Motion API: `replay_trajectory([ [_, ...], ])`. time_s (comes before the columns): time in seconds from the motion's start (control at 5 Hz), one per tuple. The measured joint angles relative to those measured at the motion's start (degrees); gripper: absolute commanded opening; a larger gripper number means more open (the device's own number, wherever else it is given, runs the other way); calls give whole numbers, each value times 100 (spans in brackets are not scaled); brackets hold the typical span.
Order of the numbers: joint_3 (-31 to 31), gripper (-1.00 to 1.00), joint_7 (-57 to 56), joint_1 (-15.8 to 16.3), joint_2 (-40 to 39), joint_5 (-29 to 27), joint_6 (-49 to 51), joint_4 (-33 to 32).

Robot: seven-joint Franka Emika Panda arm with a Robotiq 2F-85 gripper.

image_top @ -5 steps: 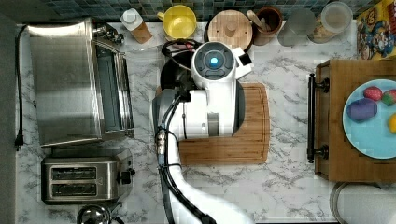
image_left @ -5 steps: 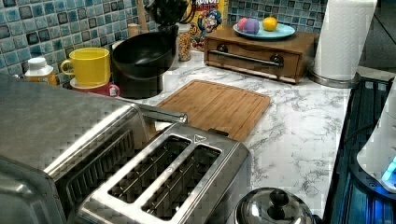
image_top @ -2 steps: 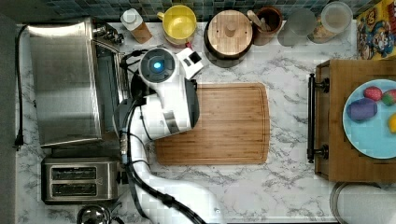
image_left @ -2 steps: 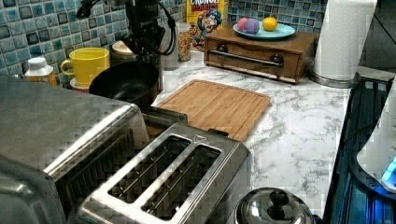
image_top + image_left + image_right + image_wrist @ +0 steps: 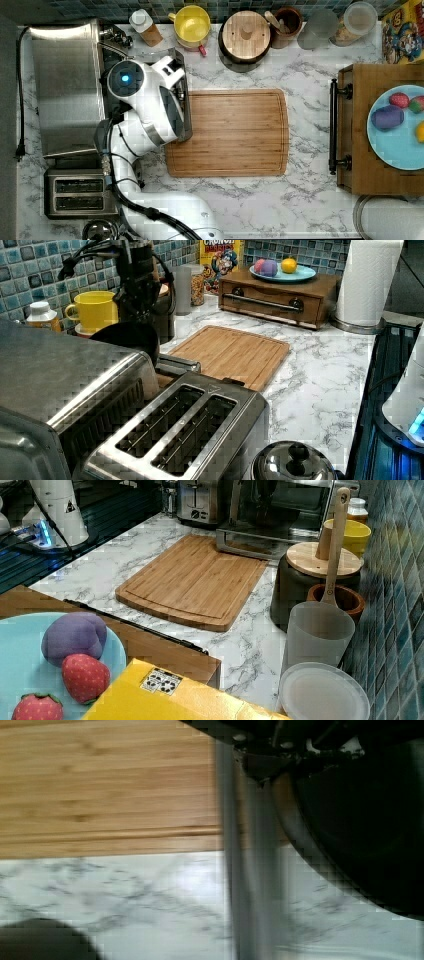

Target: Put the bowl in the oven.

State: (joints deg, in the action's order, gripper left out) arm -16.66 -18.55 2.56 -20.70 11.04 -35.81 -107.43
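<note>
Bowl (image 5: 127,337): black, carried at my wrist, level with the oven's open front; in the left view it hangs just past the oven's front corner, above the lowered door. In the wrist view its dark curve (image 5: 370,830) sits beside the door's bar handle (image 5: 245,870).
Oven (image 5: 65,85): steel box at the top view's left, door (image 5: 182,95) dropped flat toward the board.
Jaws: hidden under my own arm (image 5: 145,105); whether they pinch the bowl's rim I cannot tell.
Board (image 5: 232,132): bare bamboo, touching the door's edge in the top view.
Mug (image 5: 97,310): yellow, behind the bowl against the tiles.
Toaster (image 5: 80,192): two slots, next to the oven.
</note>
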Motion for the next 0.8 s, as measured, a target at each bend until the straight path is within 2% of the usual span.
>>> replay_trajectory([
  [0.4, -434, -100, -22, 102, -443, -605, -59, 436],
  [0.8, -513, -100, 0, 102, -820, -883, -604, 627],
])
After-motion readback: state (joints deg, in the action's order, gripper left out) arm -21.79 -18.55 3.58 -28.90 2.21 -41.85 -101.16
